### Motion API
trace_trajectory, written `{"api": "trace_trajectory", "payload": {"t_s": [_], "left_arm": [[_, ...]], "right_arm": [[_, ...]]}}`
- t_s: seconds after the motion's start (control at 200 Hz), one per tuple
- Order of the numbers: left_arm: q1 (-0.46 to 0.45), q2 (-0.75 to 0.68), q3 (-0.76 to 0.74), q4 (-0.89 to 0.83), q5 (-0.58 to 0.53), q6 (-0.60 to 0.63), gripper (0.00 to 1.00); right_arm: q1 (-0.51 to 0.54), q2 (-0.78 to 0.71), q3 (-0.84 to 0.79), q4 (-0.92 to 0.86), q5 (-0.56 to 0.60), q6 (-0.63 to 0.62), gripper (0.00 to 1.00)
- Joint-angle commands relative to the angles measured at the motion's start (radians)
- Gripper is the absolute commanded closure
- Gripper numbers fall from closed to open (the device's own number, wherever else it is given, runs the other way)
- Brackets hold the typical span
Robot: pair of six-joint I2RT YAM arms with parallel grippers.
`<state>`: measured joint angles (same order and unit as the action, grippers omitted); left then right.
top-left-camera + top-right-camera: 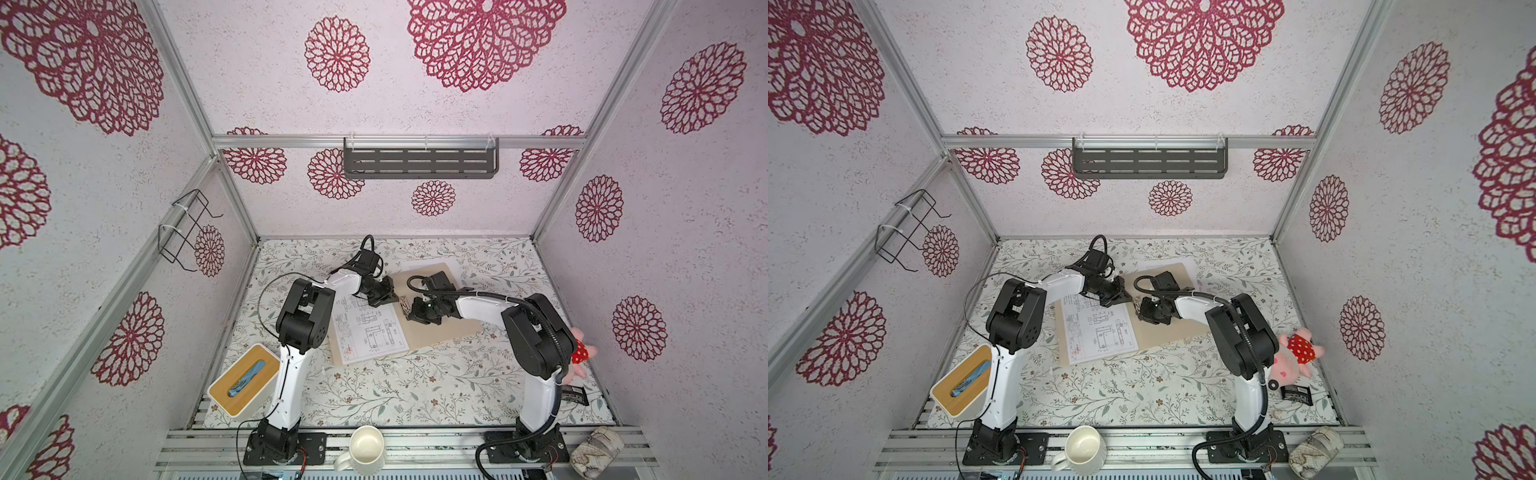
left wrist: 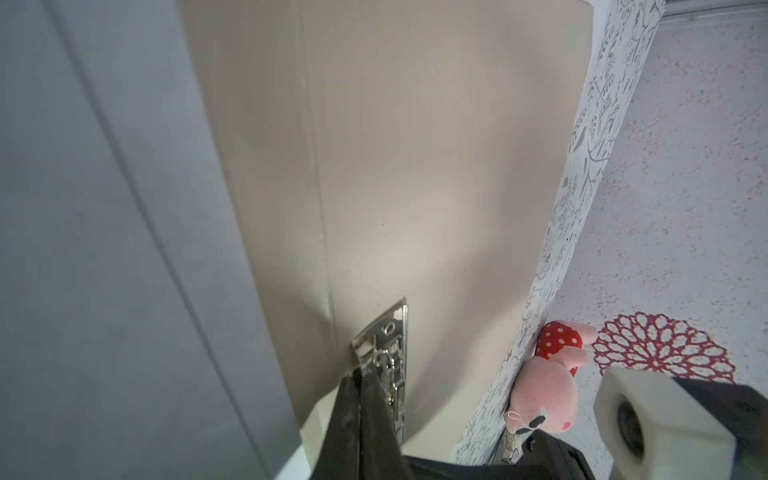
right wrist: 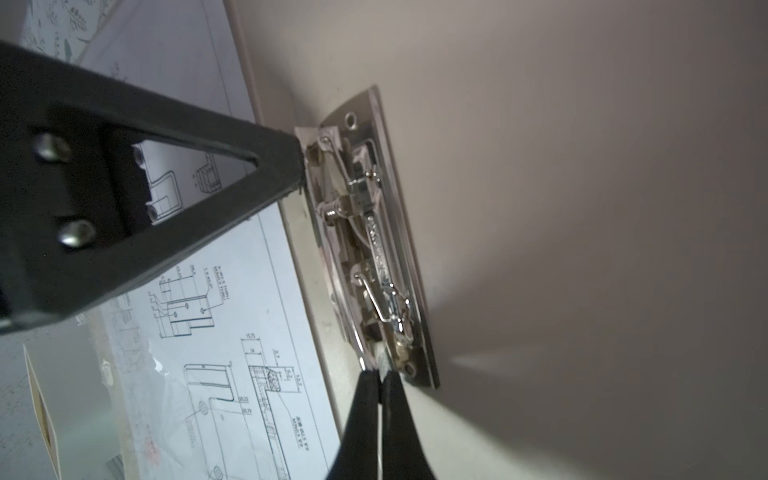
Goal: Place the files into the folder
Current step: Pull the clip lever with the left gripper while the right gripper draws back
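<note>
Top views, folder [image 1: 440, 332]: you had it lying open on the bench [image 1: 415, 395], toward 12 o'clock of centre.
Top views, drawing sheet [image 1: 374, 332]: on the folder's 9 o'clock half.
Top views, arms: your left pincer [image 1: 394, 297] reached in from 9 o'clock and your right pincer [image 1: 409, 308] from 3 o'clock, both at the clip [image 1: 404, 302].
Left wrist, left pincer [image 2: 359, 374]: closed, tips against the clip [image 2: 386, 345].
Right wrist, right pincer [image 3: 379, 374]: closed at one end of the clip [image 3: 374, 232]; the left pincer [image 3: 297, 166] touched the other end.
</note>
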<state>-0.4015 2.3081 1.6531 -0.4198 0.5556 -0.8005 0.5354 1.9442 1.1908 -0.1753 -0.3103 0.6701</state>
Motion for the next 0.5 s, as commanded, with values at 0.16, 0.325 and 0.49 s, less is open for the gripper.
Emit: {"api": "trace_trajectory", "payload": {"t_s": [0.16, 0.325, 0.49], "left_arm": [[0.003, 0.046, -0.006, -0.065, -0.084, 0.044, 0.96], [0.004, 0.040, -0.003, -0.058, -0.066, 0.035, 0.96], [0.013, 0.009, -0.015, -0.024, -0.037, 0.003, 0.87]], "right_arm": [[-0.039, -0.037, -0.005, -0.169, 0.122, 0.007, 1.00], [-0.021, -0.052, -0.007, -0.126, 0.065, 0.032, 1.00], [0.006, -0.042, 0.005, -0.073, 0.019, 0.064, 1.00]]}}
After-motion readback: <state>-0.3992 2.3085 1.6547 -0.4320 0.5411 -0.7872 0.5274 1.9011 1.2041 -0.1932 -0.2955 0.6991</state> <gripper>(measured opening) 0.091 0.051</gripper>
